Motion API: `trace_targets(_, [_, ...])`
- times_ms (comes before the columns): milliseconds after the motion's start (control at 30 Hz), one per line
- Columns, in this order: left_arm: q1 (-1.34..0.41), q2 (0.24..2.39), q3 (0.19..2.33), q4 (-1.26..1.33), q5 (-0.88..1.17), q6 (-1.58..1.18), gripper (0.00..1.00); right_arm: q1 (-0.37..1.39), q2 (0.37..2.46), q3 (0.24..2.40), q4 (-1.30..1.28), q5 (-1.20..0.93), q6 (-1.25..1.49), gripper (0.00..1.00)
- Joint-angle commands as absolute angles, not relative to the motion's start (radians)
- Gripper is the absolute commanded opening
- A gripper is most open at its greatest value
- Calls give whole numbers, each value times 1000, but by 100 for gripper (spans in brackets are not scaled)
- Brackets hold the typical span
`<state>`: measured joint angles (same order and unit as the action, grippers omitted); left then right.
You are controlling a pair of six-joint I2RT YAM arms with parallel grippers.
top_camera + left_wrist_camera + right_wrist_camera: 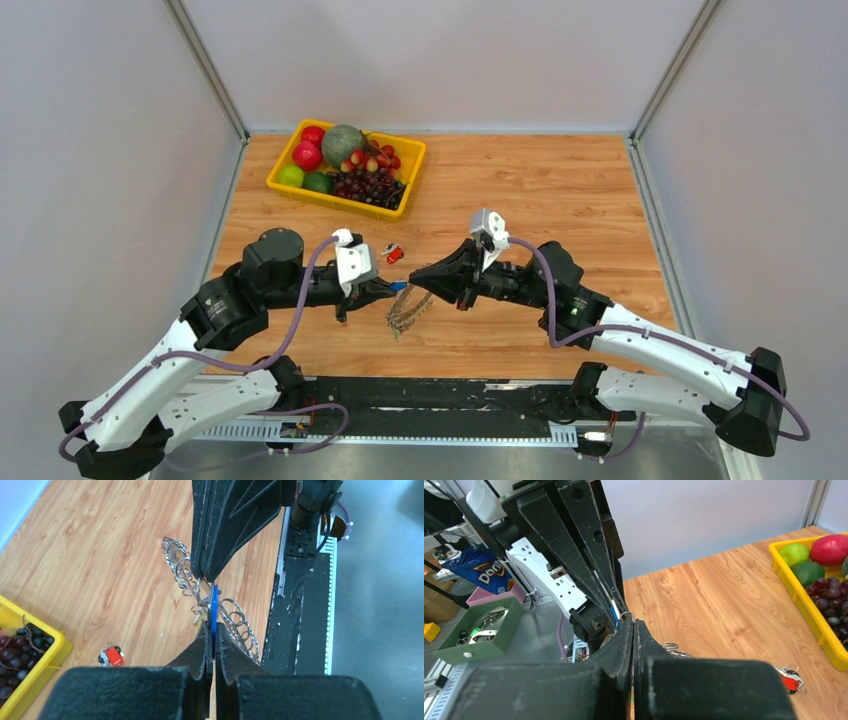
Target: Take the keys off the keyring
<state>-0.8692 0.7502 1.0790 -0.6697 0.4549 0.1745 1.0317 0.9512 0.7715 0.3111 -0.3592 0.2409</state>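
Left gripper (pixel 212 632) is clamped on the blue key (pixel 214 611), which sits edge-on in its wrist view, long axis running 6 to 12. Right gripper (pixel 203 574) is at 12, pinched shut on the keyring (pixel 239 622) wire, I think. Loops sag toward 10 and 4, both arms about equally close.

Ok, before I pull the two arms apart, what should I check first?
1. Left gripper shut on the blue key: ok.
2. Right gripper fingers shut: ok. Whether they pinch the keyring wire: cannot tell.
3. Blue key off the keyring: cannot tell, coils crowd its head.
4. Grippers facing tip to tip, in line for a straight pull: ok.
5. Red key on the table, apart from both grippers, beside the yellow tray: ok.
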Motion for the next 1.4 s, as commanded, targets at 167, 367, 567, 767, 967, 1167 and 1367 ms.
trace_targets(167, [-870, 755, 1070, -662, 443, 216, 0, 1031, 927, 837, 356, -225, 344, 0])
trace_targets(367, [-871, 744, 1097, -681, 377, 197, 0, 1032, 914, 807, 327, -222, 328, 0])
trace_targets(567, [-871, 754, 1148, -706, 391, 215, 0, 1032, 899, 756, 298, -261, 275, 2])
trace_targets(767, [-871, 751, 1173, -710, 443, 241, 0, 1032, 869, 729, 256, -335, 73, 37])
trace_targets(967, [-871, 751, 1189, -710, 496, 260, 0, 1032, 862, 718, 226, -369, -149, 47])
trace_targets(1167, [-871, 753, 1197, -707, 553, 279, 0, 1031, 871, 719, 254, -486, -239, 56])
trace_targets(1367, [-871, 771, 1200, -712, 642, 302, 0, 1032, 901, 754, 262, -615, -253, 60])
